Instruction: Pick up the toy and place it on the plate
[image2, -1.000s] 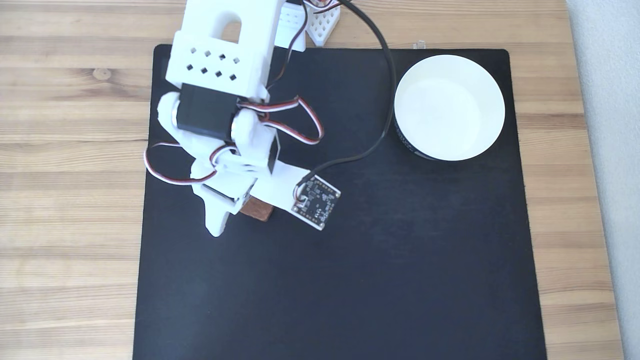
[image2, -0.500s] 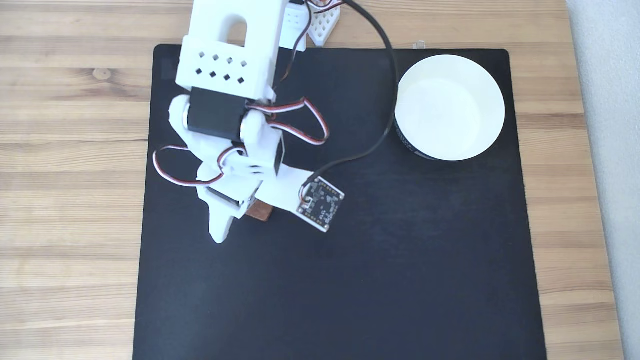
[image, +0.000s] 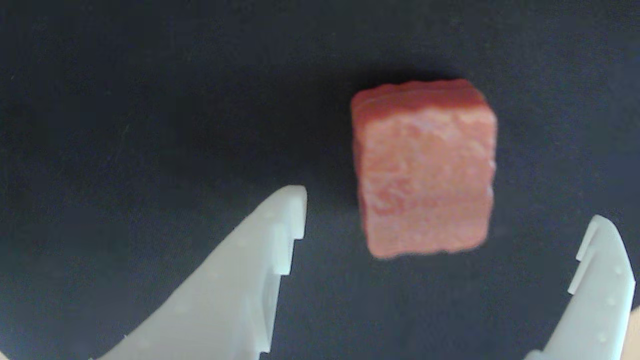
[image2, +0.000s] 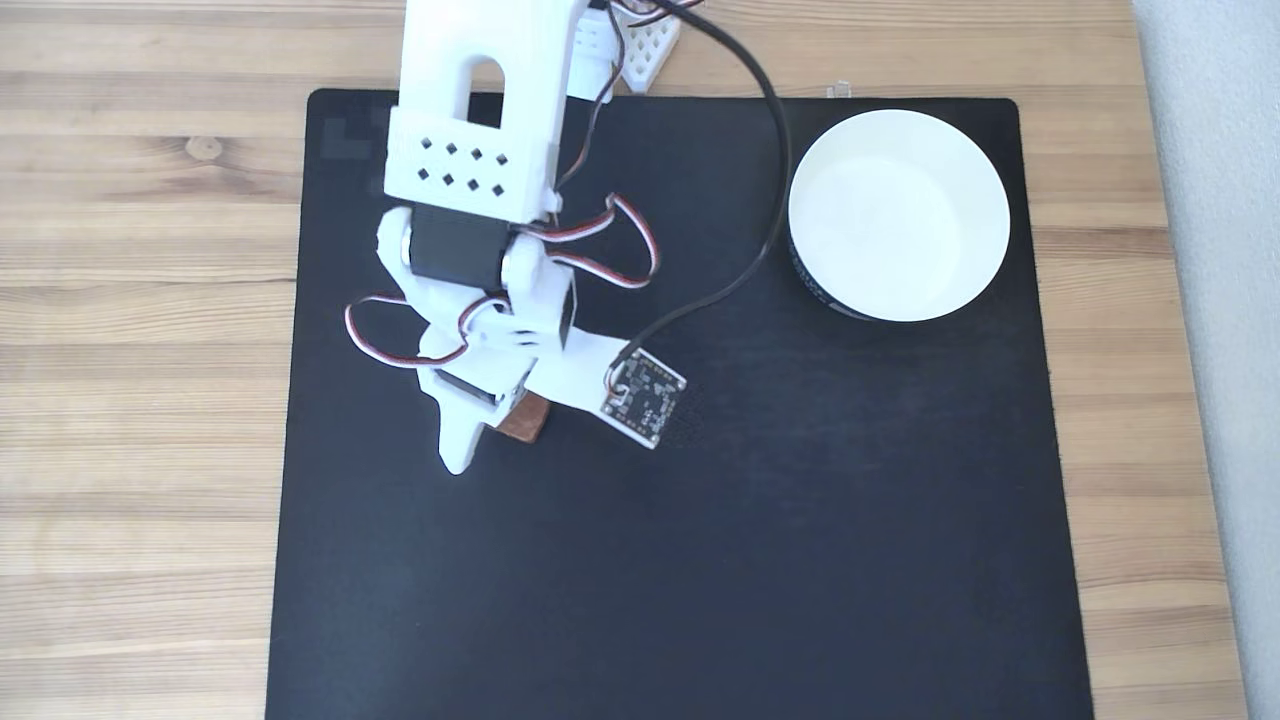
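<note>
Wrist view: my gripper (image: 447, 207) is spread wide, both white fingers coming up from the bottom edge with the toy (image: 424, 167) lying in the gap between them. The left finger (image: 240, 280) stops short of the toy, with a strip of dark mat (image: 150, 100) between its tip and the toy's left side. The right finger (image: 597, 290) sits near the frame's right edge, also apart from the toy. Neither finger touches it. The toy is a reddish-brown block with a rough, matte top, resting flat on the mat, its far end reaching beyond my fingertips. It lies closer to my left finger than my right.

In the fixed view my gripper (image2: 490, 435) hangs over the toy (image2: 525, 420), and just a brown corner of it peeks out from under the white parts. One pointed finger (image2: 458, 445) juts out to the left of the toy and below it. My arm (image2: 470, 120) comes down from the top edge to the toy, with red, white and black wires (image2: 600, 250) looping beside it. A small circuit board (image2: 645, 397) sticks out just right of the toy, and a black cable (image2: 760, 170) runs up from it. The plate (image2: 898, 215) sits well apart from the toy, up and to the right, near the mat's (image2: 700, 560) upper right corner, with a dark band showing on its lower left outer side. The mat lies on a wooden table (image2: 140, 300).
</note>
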